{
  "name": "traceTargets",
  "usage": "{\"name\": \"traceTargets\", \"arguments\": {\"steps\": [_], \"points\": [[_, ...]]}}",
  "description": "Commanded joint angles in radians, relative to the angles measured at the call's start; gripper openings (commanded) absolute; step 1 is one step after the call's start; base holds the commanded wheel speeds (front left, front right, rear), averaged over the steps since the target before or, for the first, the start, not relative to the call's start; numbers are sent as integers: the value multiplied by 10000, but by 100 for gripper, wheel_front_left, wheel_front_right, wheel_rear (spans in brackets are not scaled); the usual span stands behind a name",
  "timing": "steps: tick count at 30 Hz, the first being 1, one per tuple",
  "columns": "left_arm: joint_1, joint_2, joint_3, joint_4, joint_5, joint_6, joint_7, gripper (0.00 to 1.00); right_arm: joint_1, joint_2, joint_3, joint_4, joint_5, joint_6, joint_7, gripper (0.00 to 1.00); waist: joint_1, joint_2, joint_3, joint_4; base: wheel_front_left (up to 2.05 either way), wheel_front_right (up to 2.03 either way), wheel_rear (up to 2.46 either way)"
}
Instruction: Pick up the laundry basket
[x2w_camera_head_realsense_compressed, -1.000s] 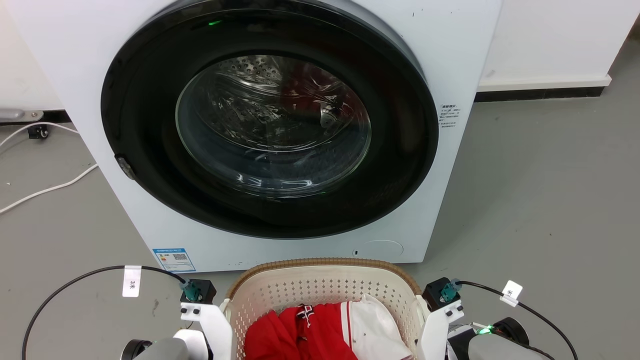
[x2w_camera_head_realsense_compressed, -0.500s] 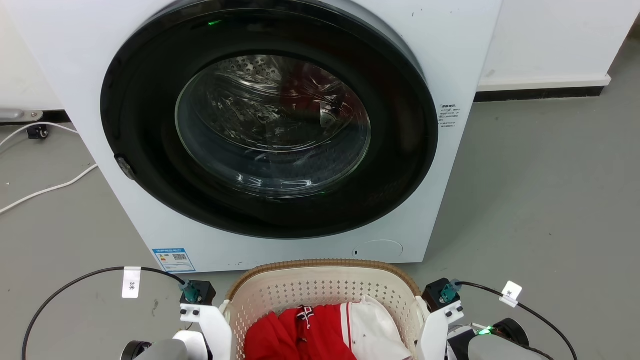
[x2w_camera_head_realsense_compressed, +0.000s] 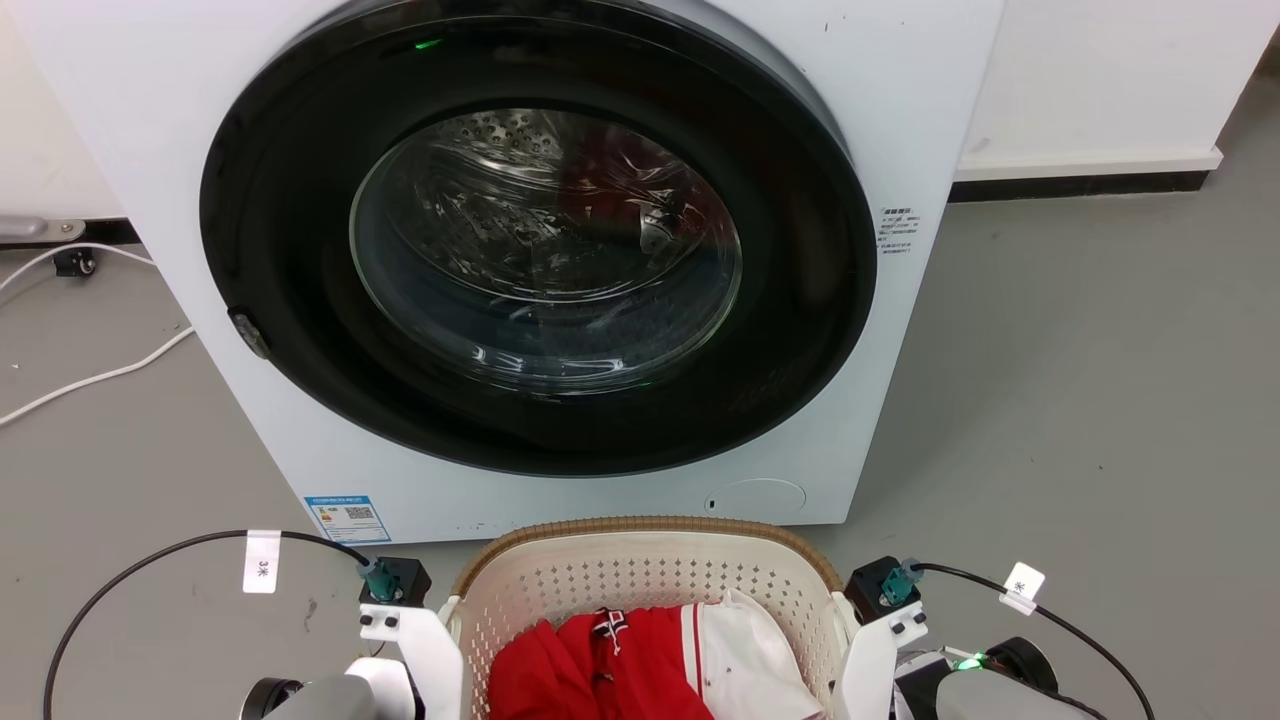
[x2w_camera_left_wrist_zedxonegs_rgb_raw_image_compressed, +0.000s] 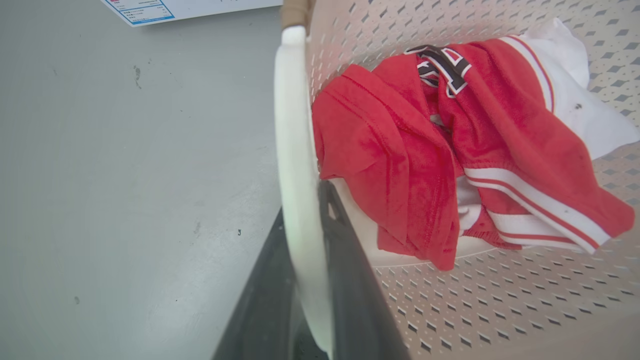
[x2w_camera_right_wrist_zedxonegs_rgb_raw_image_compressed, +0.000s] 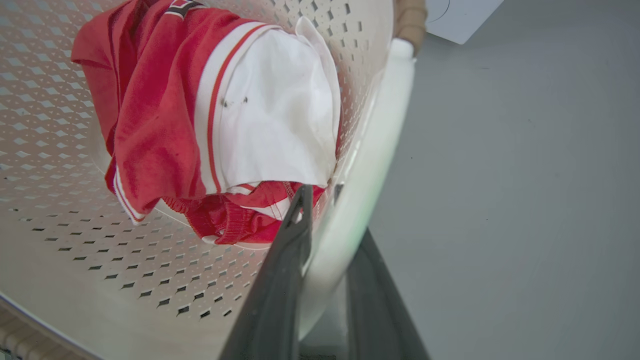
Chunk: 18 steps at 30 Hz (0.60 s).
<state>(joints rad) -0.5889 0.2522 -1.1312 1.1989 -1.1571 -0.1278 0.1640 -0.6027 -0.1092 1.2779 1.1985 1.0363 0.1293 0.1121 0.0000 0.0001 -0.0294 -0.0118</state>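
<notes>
Your laundry basket (x2w_camera_head_realsense_compressed: 640, 575) is at the bottom middle of the head view, just in front of the washing machine (x2w_camera_head_realsense_compressed: 900, 120), with grey floor (x2w_camera_head_realsense_compressed: 1080, 400) on either side. Red and white clothes (x2w_camera_head_realsense_compressed: 650, 660) lie inside it. Your left hand (x2w_camera_left_wrist_zedxonegs_rgb_raw_image_compressed: 304, 210) is clamped on the basket's white handle (x2w_camera_left_wrist_zedxonegs_rgb_raw_image_compressed: 295, 125), one finger inside the wall and one outside. Your right hand (x2w_camera_right_wrist_zedxonegs_rgb_raw_image_compressed: 335, 210) grips the opposite handle (x2w_camera_right_wrist_zedxonegs_rgb_raw_image_compressed: 380, 150) the same way.
</notes>
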Motion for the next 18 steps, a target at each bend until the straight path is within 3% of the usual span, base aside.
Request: {"name": "traceTargets", "arguments": {"steps": [1, 18], "points": [[-183, 49, -50, -19, -27, -42, -70, 0, 78, 20, 54, 25, -11, 25, -16, 0, 0, -1, 3, 0, 0, 0, 0], [-208, 75, -341, -10, -303, -42, -109, 0, 104, -5, 58, 38, -66, 25, -5, 0, 0, -1, 19, -19, 0, 0, 0]]}}
